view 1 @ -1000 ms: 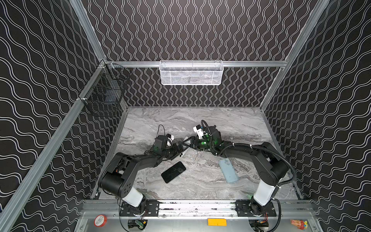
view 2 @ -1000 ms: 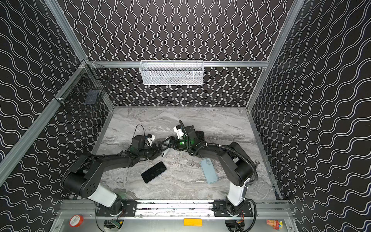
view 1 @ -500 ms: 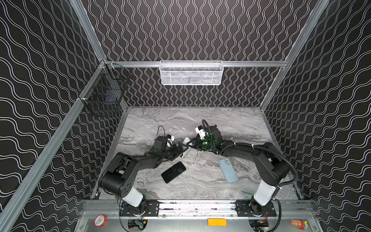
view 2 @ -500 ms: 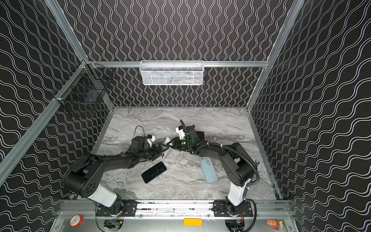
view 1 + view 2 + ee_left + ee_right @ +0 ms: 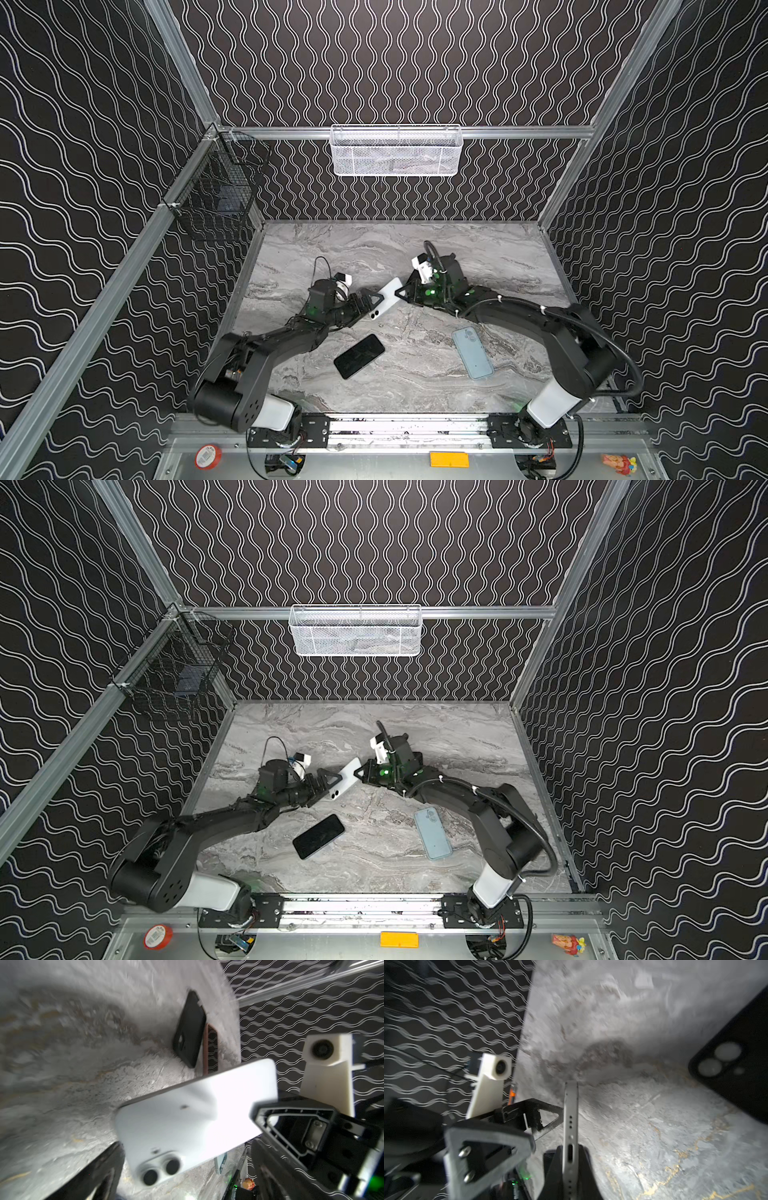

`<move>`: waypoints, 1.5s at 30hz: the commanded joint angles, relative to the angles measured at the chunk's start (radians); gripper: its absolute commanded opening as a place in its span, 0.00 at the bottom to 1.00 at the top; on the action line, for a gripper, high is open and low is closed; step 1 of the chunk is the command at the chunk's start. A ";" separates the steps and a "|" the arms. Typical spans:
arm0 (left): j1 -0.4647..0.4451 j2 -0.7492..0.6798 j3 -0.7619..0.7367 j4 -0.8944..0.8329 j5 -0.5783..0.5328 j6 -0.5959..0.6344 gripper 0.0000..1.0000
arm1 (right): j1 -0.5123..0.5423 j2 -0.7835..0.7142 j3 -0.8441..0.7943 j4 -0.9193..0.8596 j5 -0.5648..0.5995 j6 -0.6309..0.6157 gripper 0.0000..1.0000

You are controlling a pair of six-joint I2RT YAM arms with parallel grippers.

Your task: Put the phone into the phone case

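Right end effector (image 5: 400, 293) has clamped onto the one white phone (image 5: 386, 300) above the table's (image 5: 415, 257) middle, left end effector (image 5: 371, 306) gaping wide beside it, one black phone case (image 5: 359, 356) and one blue phone case (image 5: 472, 352) lying flat toward the front edge.

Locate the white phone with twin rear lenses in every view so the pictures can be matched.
In a top view: white twin-lens phone, diagonal, just below the picture's centre.
In a top view: same height, slightly left of centre.
Left wrist: large in the middle, back towards the camera.
Right wrist: edge-on, running away from the camera.
Shared landmark: the black right gripper clamped on its lens-free end.
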 commanded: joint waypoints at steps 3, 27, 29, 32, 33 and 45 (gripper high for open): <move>0.054 -0.168 0.048 -0.167 0.112 0.101 0.98 | -0.094 -0.151 -0.046 0.070 -0.152 -0.028 0.00; -0.062 -0.134 0.048 0.601 0.319 -0.302 0.57 | -0.231 -0.342 -0.210 0.507 -0.482 0.305 0.00; -0.065 -0.121 0.037 0.676 0.304 -0.340 0.54 | -0.232 -0.341 -0.225 0.525 -0.487 0.320 0.00; -0.073 -0.100 0.037 0.723 0.298 -0.367 0.43 | -0.232 -0.341 -0.247 0.557 -0.489 0.342 0.00; -0.076 -0.094 0.039 0.728 0.297 -0.373 0.39 | -0.232 -0.341 -0.248 0.563 -0.489 0.345 0.00; -0.118 -0.061 0.044 0.747 0.304 -0.376 0.20 | -0.232 -0.322 -0.221 0.542 -0.474 0.318 0.00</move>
